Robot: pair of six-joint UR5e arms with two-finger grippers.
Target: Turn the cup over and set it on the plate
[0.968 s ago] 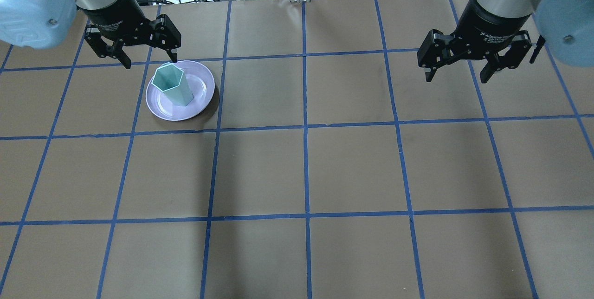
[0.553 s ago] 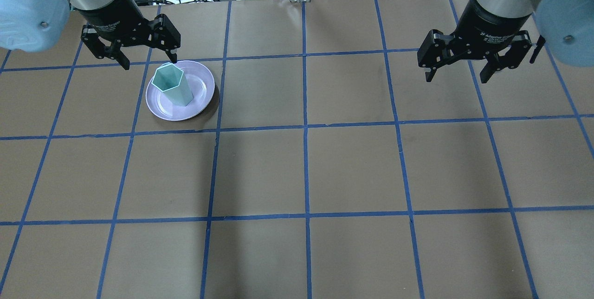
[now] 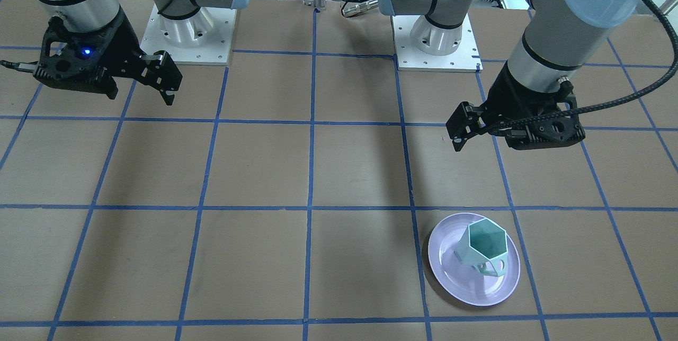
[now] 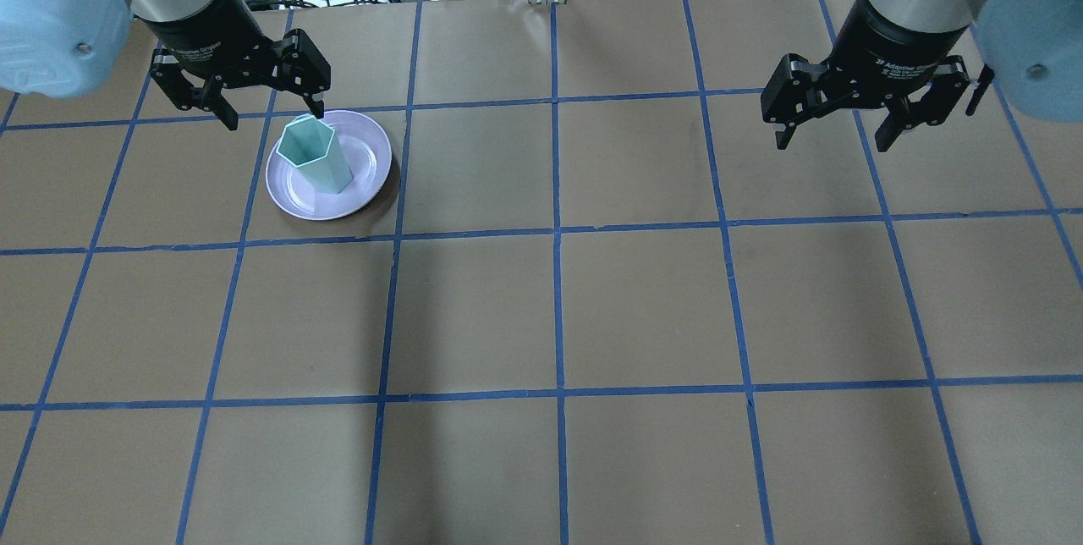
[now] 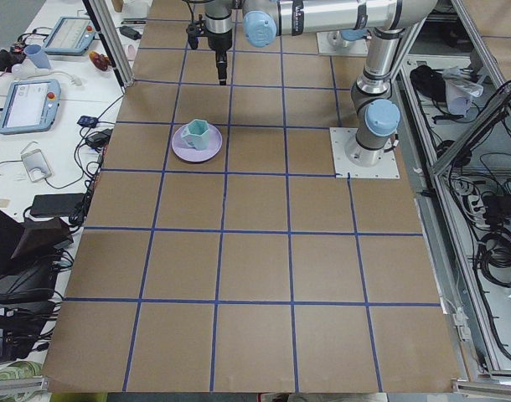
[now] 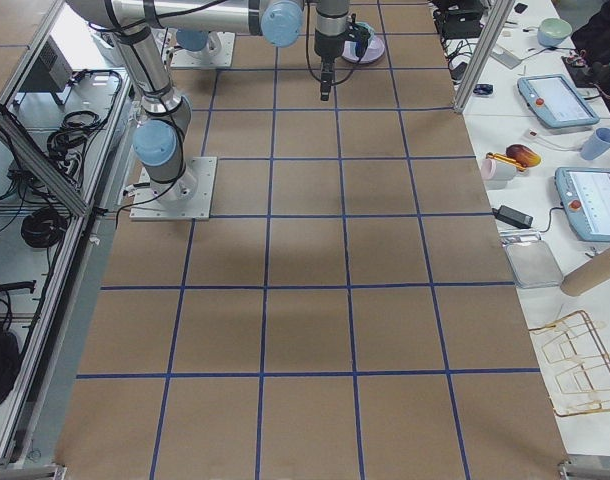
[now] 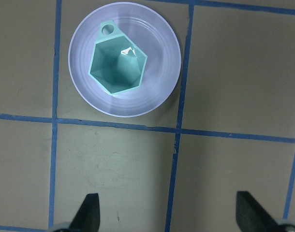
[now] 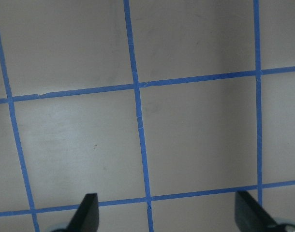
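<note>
Mint cup (image 4: 315,154) stands rim-up on the lavender plate (image 4: 372,168). Overhead hides its handle (image 3: 490,267), but my front view shows it. Left pincer (image 4: 274,115) hangs nearby, spread wide and empty. Right pincer (image 4: 833,144) is wide too, well apart.

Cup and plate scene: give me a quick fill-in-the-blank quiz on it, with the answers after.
1. The cup stands on the plate with its mouth facing ____.
2. The left gripper and the right gripper are both ____.
3. The gripper nearer the plate is the ____ one.
Missing words: up; open; left.
</note>
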